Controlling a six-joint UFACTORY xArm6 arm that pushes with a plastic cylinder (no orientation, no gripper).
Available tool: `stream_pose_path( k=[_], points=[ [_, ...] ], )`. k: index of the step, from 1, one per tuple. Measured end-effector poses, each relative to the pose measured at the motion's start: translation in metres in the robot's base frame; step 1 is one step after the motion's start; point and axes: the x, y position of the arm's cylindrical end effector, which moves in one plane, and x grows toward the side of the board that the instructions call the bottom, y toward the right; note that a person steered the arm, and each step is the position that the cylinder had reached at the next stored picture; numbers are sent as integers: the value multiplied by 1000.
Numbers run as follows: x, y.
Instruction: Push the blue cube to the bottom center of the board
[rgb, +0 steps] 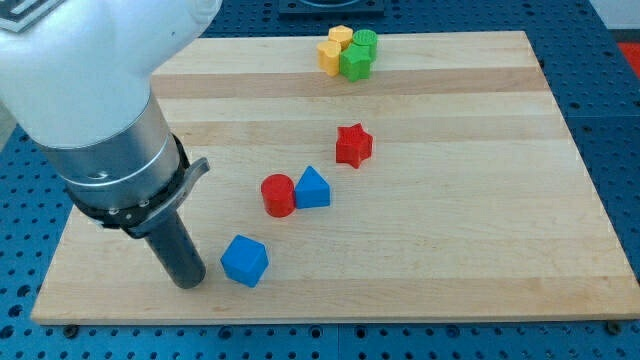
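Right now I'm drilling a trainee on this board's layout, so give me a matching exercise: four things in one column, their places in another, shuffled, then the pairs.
Things:
1. blue cube
2. red star
3. red cylinder
4. green blocks

Places:
A. top edge of the board, touching the yellow blocks
B. just to the view's right of my tip
C. against the blue wedge's left side
D. alone, mid-board, up-right of the blue wedge

Pairs: 1-B, 2-D, 3-C, 4-A

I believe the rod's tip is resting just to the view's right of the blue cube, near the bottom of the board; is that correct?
Not quite: the camera view shows my tip just to the view's left of the blue cube, not its right. The rest holds: both sit near the bottom of the board.
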Motion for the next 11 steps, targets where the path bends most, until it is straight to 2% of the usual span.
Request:
stream_pose_path(
  k=[2,4,5,8,11],
  points=[
    [-16,9],
    [8,52],
    [11,69],
    [-10,71],
    [9,112]
  ],
)
